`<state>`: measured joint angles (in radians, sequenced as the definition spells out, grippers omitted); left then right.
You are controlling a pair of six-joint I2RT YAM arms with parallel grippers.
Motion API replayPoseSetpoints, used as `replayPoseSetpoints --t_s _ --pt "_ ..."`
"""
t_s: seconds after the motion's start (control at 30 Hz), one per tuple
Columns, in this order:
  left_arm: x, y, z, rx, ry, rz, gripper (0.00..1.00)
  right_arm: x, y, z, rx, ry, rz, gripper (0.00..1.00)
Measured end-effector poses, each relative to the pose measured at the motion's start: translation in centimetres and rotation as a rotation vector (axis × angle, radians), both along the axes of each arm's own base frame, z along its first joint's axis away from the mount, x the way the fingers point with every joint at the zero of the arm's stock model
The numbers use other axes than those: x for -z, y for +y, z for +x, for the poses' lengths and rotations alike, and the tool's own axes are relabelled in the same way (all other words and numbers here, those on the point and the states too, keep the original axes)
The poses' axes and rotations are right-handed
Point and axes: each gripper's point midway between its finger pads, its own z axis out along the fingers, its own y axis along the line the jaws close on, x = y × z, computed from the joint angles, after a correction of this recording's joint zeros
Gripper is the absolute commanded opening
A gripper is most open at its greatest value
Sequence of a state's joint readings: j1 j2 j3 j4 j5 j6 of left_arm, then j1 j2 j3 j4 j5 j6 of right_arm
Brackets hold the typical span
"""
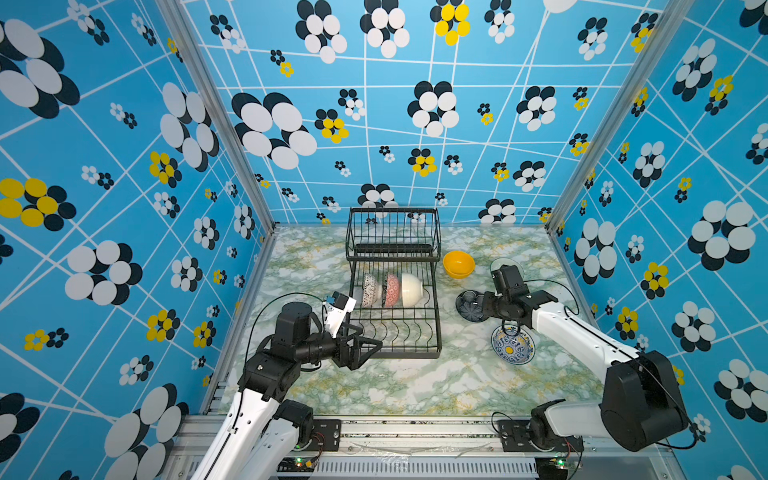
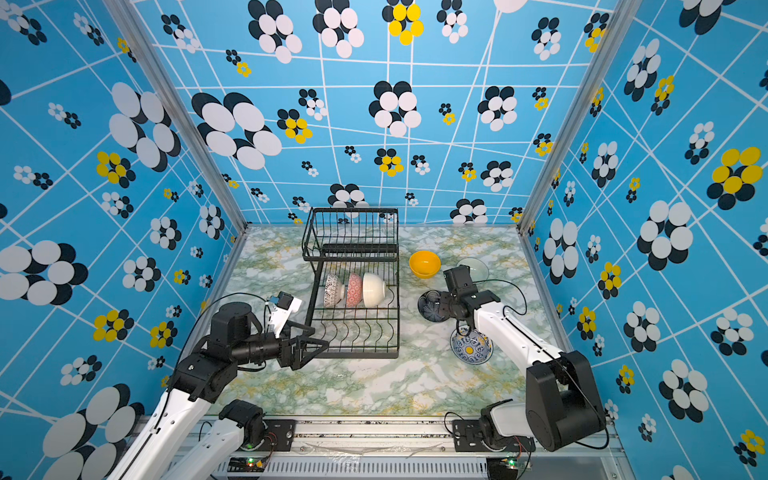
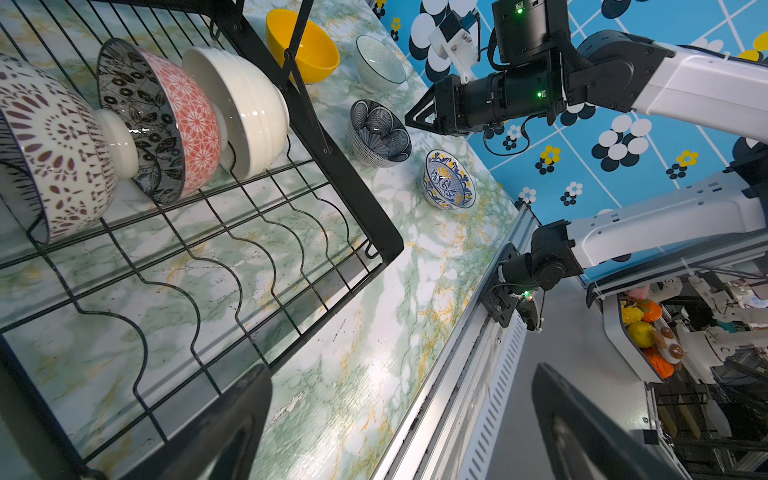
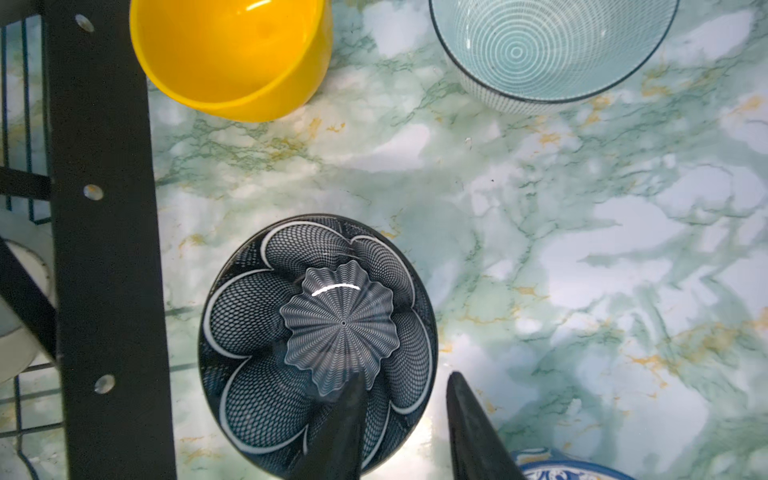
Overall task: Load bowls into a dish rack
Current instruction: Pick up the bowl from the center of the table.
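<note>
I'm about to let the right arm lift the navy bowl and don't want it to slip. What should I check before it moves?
1. Right gripper jaws straddle the dark navy bowl rim, one inside, one outside: ok.
2. Jaws closed on the rim: not ok; table shows between the rim and the outer jaw.
3. Free divider slots in the dish rack lower tray, near row: ok.
4. Left gripper out of the way: ok; it hovers open at the rack's near corner.
5. Yellow bowl and blue-yellow patterned bowl apart from the navy bowl: ok.
</note>
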<state>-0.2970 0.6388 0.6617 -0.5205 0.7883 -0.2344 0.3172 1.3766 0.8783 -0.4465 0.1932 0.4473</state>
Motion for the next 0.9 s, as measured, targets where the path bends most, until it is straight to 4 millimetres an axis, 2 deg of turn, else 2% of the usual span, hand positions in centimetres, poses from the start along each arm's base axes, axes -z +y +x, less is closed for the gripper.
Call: replayPoseSetpoints --t_s 0.37,0.67,0.83,0.9 --pt "0.4 0.3 0.6 -0.031 0.001 0.022 0.99 2.5 -0.1 0.0 -0.007 0.085 -0.025 0.31" --pt "1.3 0.3 1.2 -0.044 0.039 0.042 0.99 3.7 -0.2 1.0 -0.009 0.115 -0.034 0.16" --pt "1.3 0.4 1.2 -0.048 0.04 0.043 0.99 2.9 0.4 2.1 -0.023 0.091 -0.018 0.0" --pt "1.3 0.4 1.2 -0.048 0.04 0.043 0.99 2.0 0.8 2.8 -0.034 0.061 -0.005 0.0"
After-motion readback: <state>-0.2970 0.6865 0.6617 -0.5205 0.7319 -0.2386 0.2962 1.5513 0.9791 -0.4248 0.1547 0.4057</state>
